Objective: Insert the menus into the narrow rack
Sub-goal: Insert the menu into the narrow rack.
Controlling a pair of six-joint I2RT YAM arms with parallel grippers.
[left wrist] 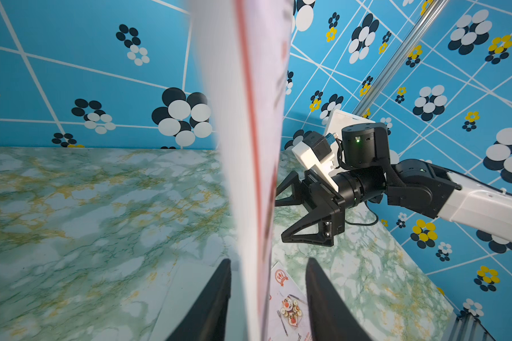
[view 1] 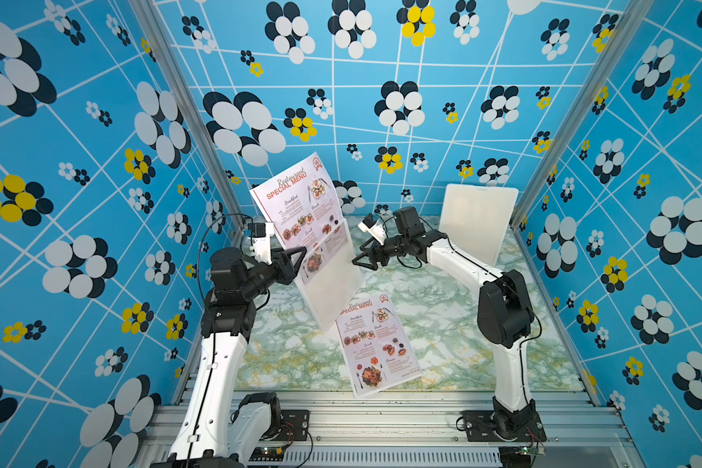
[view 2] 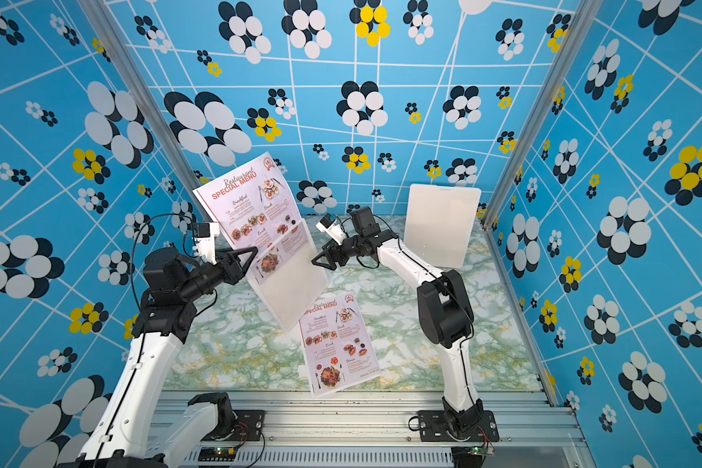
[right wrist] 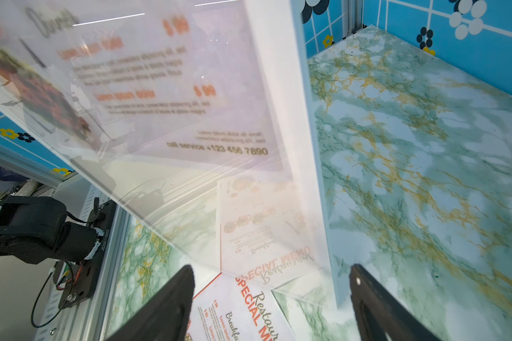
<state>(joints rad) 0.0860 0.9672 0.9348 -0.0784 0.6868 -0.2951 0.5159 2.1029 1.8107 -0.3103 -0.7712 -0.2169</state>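
Standing menu (view 1: 296,198): stood with its lower half down inside the clear rack (view 1: 329,283), and its headed half rose above the rack's top edge.
Left gripper (view 1: 300,263): I had my fingers (left wrist: 213,301) parted at the rack's left side. The menu's edge ran between them, and a gap showed on one side, so nothing was clamped.
Right gripper (view 1: 363,263): I held it wide open and empty, just beside the rack's right edge.
Second menu (view 1: 377,348): lay flat and face up on the table (view 1: 442,316), in front of the rack and just beside its near corner.
White board (view 1: 477,223): leaned on the back wall, well behind the rack and to its right.
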